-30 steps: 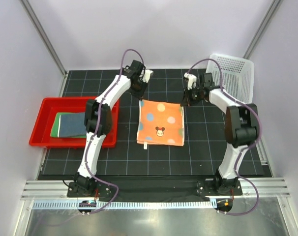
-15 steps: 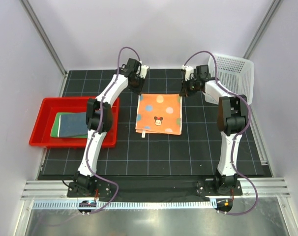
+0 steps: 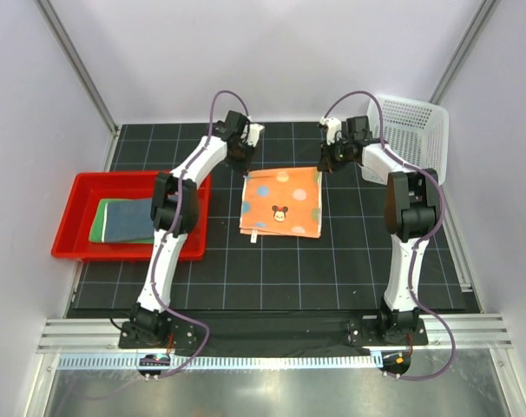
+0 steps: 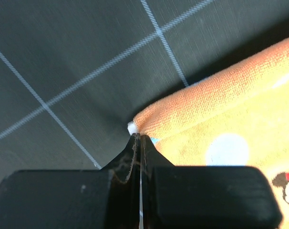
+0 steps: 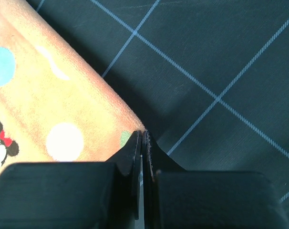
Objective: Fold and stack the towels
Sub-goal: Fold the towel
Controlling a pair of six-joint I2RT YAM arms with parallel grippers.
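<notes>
1. On the black gridded mat (image 3: 350,261), seen from above, the orange towel (image 3: 281,201) lies mid-table with its dots and cartoon mouse facing up. Its far edge spans from the left gripper (image 3: 243,165) to the right gripper (image 3: 325,165). Each arm takes one far corner, probably to keep the cloth taut and square for folding. The blue towel (image 3: 131,221) lies folded on the green towel (image 3: 96,222) in the red tray (image 3: 63,236) at the left, well apart from the orange one.
2. In the left wrist view, the left gripper (image 4: 136,138) is pinched tight on the orange towel (image 4: 230,119) at its very corner. The fuzzy, thick edge there rides slightly off the mat, with a shadow beneath.
3. In the right wrist view, the right gripper (image 5: 141,136) is likewise clamped on the other corner of the orange towel (image 5: 49,95). The cloth runs off smooth and unwrinkled.
</notes>
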